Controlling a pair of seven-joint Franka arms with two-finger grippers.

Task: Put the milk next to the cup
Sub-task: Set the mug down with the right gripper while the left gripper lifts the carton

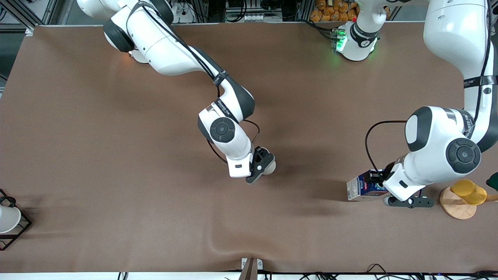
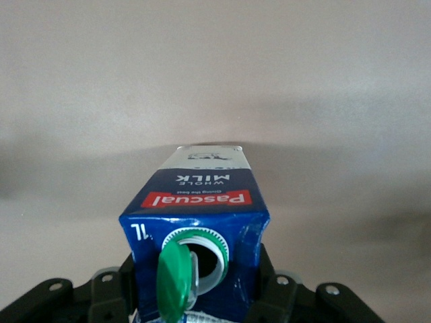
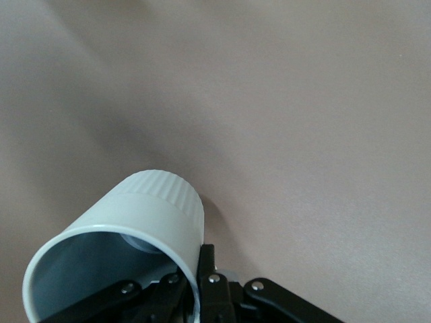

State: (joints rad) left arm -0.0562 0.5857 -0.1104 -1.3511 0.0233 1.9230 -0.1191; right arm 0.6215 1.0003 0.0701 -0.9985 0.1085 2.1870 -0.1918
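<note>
The milk (image 1: 363, 189) is a dark-blue and white carton with a red label band, over the table toward the left arm's end. My left gripper (image 1: 374, 182) is shut on its top end. In the left wrist view the milk (image 2: 196, 202) points away between the fingers (image 2: 277, 291), and its green cap hangs open. The cup (image 1: 270, 166) is pale grey-white, near the middle of the table. My right gripper (image 1: 261, 167) is shut on its rim. In the right wrist view the cup (image 3: 145, 212) tilts, with one finger inside it and one outside (image 3: 207, 266). I cannot tell whether either thing touches the table.
A yellow cup (image 1: 469, 191) hangs on a wooden cup stand with a round base beside the left gripper, at the left arm's end. A black wire rack (image 1: 21, 229) with a white cup (image 1: 7, 218) stands at the right arm's end. The brown cloth (image 1: 116, 175) has a fold at its front edge.
</note>
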